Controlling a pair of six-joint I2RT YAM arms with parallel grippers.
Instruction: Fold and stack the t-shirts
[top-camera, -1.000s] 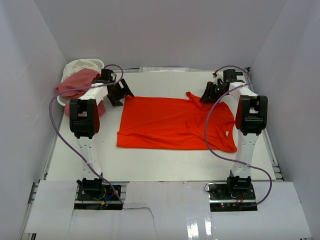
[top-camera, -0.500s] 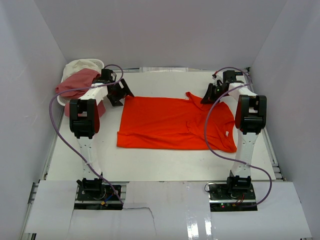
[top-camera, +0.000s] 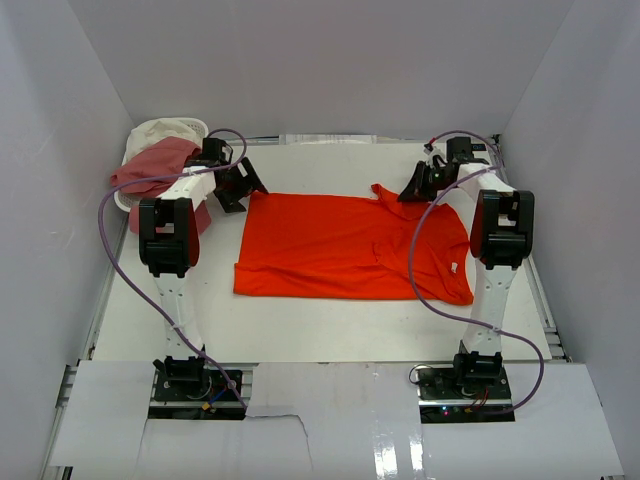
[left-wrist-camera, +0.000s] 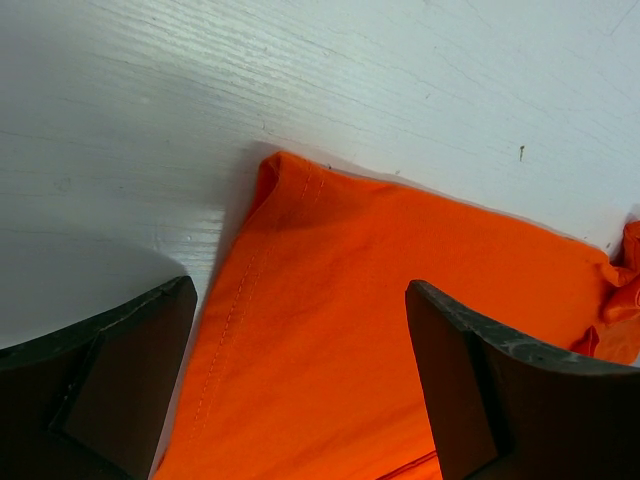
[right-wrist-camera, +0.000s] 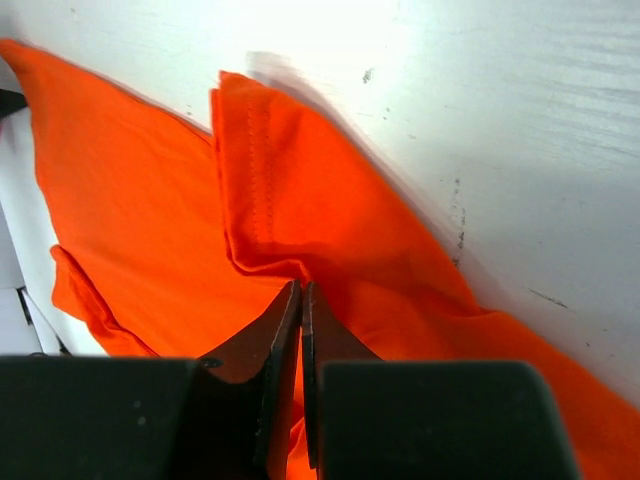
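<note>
Orange-red t-shirt (top-camera: 340, 245) is spread flat on the table (top-camera: 320, 330), right of the basket (top-camera: 198, 124) and a bit nearer the arm bases. One sleeve sticks up at the shirt's far corner on the side away from the basket.

Left gripper (top-camera: 243, 186) is just right of the basket, over the shirt's far corner on the basket side. In the left wrist view the fingers (left-wrist-camera: 110, 370) are spread wide and grasp nothing. The hemmed corner of the shirt (left-wrist-camera: 330, 330) sits in the gap of the gripper (left-wrist-camera: 300, 288), with its tip pointing past the fingertips onto bare table. One finger is over table beside the hem and the other is over fabric. Can't tell if either pad touches cloth.

Right gripper (top-camera: 412, 188) is well right of the basket, at the raised sleeve. In the right wrist view it (right-wrist-camera: 301, 290) is clenched, with only a thin slit between the fingers. They pinch a bunched fold of the shirt (right-wrist-camera: 330, 200) at the tips. Creases fan out from the pinch and the stitched sleeve hem lies just beyond the fingertips.

Pink t-shirt (top-camera: 150, 165) is draped over the basket's near rim and hangs down its side. Cream t-shirt (top-camera: 160, 132) is heaped inside the basket behind it. Neither gripper touches either one.
</note>
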